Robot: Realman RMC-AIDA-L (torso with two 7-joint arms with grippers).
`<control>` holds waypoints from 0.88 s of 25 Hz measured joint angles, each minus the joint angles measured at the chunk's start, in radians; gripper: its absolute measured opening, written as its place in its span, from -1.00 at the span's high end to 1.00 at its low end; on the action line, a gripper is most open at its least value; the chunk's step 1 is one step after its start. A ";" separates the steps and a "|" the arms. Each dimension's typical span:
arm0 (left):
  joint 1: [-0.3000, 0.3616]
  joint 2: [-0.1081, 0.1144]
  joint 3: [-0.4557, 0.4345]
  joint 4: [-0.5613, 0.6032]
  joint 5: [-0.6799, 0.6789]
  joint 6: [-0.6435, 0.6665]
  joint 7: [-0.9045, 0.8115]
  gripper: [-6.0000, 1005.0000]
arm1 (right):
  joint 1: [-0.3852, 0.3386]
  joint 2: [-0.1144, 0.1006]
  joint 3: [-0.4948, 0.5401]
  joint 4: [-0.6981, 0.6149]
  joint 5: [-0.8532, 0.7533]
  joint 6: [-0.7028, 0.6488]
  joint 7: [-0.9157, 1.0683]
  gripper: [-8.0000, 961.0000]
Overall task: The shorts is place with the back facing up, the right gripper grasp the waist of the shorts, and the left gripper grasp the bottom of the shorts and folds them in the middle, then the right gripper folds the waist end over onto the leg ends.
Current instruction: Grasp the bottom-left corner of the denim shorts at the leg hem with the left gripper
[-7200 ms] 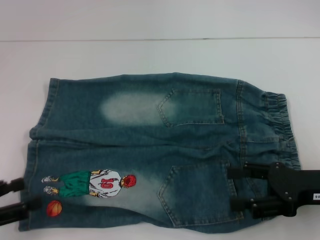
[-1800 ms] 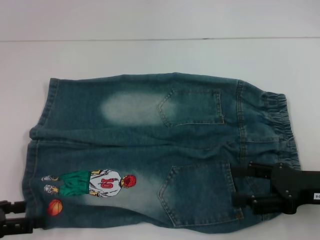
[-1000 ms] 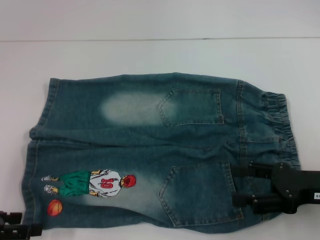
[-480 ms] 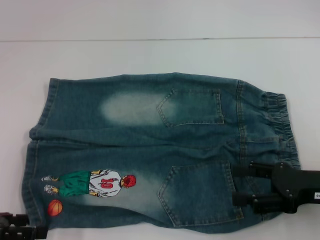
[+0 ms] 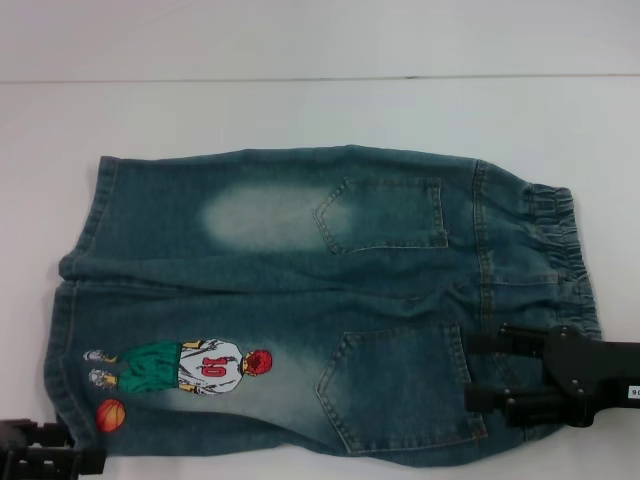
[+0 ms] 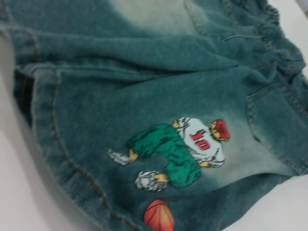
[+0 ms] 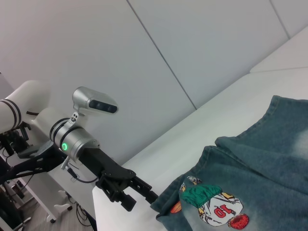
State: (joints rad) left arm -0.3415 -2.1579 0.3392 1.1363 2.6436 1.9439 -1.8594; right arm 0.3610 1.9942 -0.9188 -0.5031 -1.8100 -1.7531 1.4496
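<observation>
**Head view: denim shorts flat, a gripper at each end**

Lower left corner of frame: the left gripper (image 5: pixel 88 452), fingers spread wide, tips at the leg ends (image 5: pixel 62 400) by the near hem corner; whether they touch the cloth cannot be told. Centre: the shorts (image 5: pixel 300 290), spread flat on the white table (image 5: pixel 300 110), pockets upward, cartoon print (image 5: pixel 185 368) toward the left. Right side: the waist (image 5: pixel 562 250), ruffled. Lower right: the right gripper (image 5: pixel 470 368), fingers parted wide, lying over the near pocket beside the waist.
</observation>
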 joint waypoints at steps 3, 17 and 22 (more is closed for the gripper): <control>-0.006 -0.001 0.002 -0.006 -0.006 0.001 0.002 -0.86 | 0.000 0.000 0.000 0.000 0.000 0.001 0.000 -0.96; -0.011 -0.002 0.016 -0.025 0.001 -0.053 -0.021 -0.86 | -0.004 -0.001 0.000 0.000 0.000 0.003 0.000 -0.96; -0.008 -0.001 0.016 -0.018 0.021 -0.063 -0.026 -0.86 | -0.002 -0.002 0.000 0.000 0.000 0.003 0.002 -0.96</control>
State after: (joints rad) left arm -0.3492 -2.1590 0.3555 1.1184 2.6642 1.8811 -1.8858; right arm 0.3585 1.9926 -0.9188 -0.5031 -1.8100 -1.7502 1.4520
